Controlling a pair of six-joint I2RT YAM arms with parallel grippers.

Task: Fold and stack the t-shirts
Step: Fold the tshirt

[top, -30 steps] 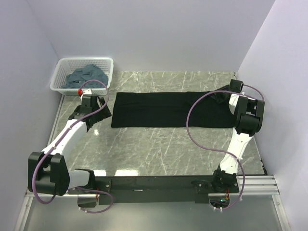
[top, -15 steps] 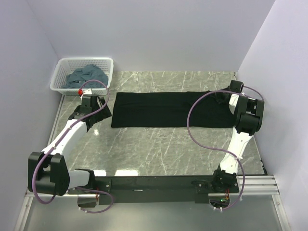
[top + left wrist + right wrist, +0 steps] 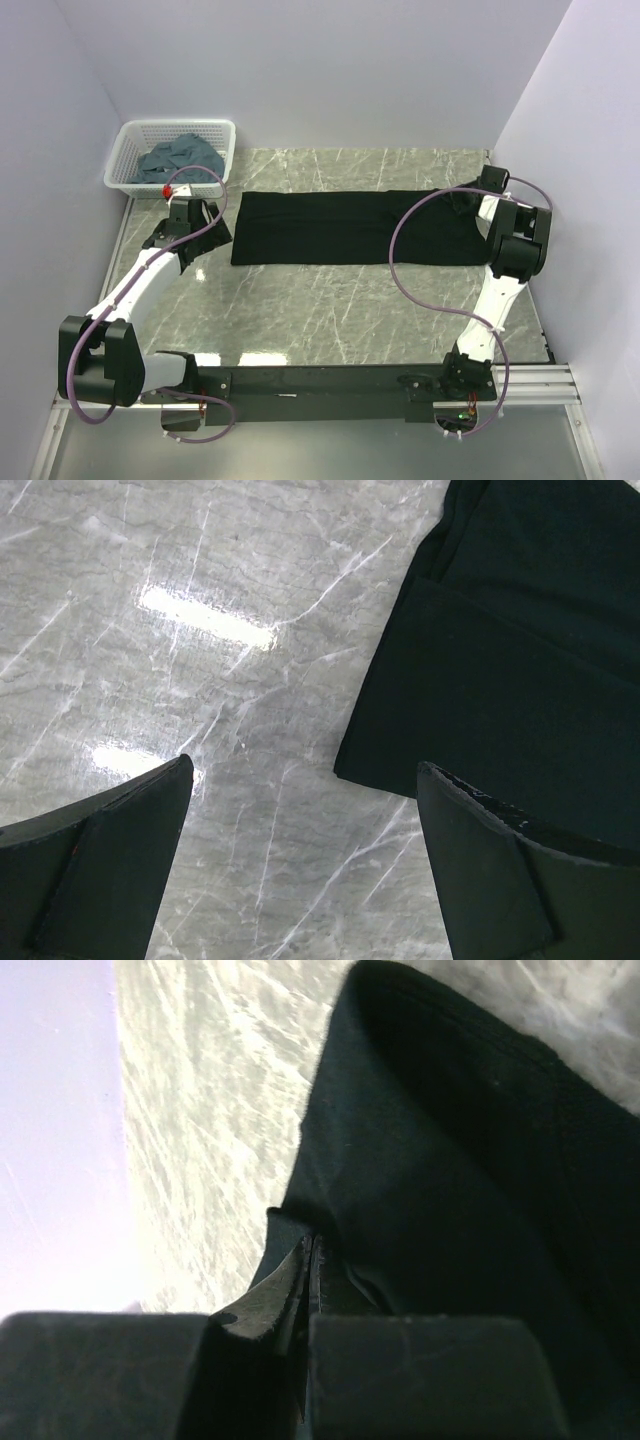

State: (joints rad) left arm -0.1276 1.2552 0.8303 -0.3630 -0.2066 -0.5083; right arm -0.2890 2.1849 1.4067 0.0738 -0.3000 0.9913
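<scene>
A black t-shirt lies folded into a long flat strip across the marble table. My right gripper is shut on the shirt's right end; in the right wrist view its fingers pinch a fold of the black cloth. My left gripper is open and empty, just left of the strip's left end. In the left wrist view the shirt's corner lies ahead, between the spread fingers. Slate blue-grey t-shirts lie crumpled in the basket.
A white lattice basket stands at the back left corner. Walls close in the table at the left, back and right. Purple cables loop over both arms. Bare marble lies in front of the shirt.
</scene>
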